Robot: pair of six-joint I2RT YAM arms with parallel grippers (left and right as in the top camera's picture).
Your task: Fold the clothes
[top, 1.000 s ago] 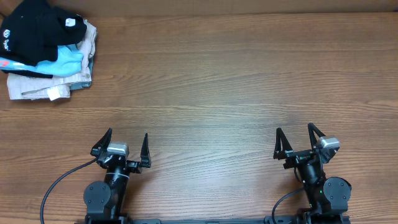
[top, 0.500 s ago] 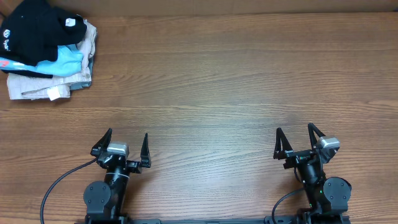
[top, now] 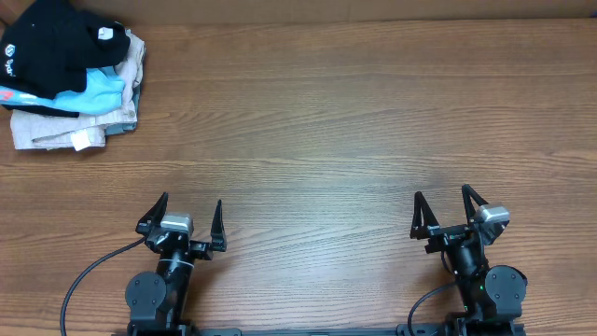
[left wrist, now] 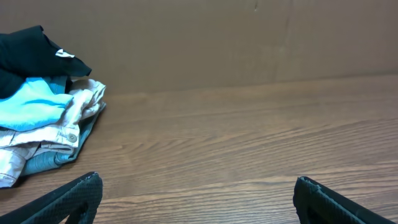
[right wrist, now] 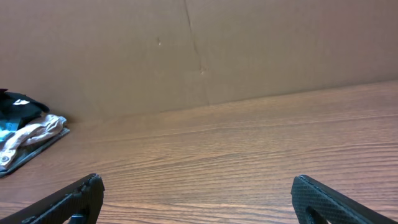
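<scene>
Left gripper [top: 191, 202], right gripper [top: 441, 194]: both spread wide, nothing held. Pile [top: 70, 84] seen well ahead and left of left gripper, far from right. Judged best: black garment [top: 47, 42] pinched at edge by left, drawn onto table [top: 354, 121] ahead of both.

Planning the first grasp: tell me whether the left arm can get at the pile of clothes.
Probably yes. The left gripper is open and empty, and only bare table lies between it and the pile of clothes at the far left corner. Whether the arm stretches that far cannot be told.
</scene>
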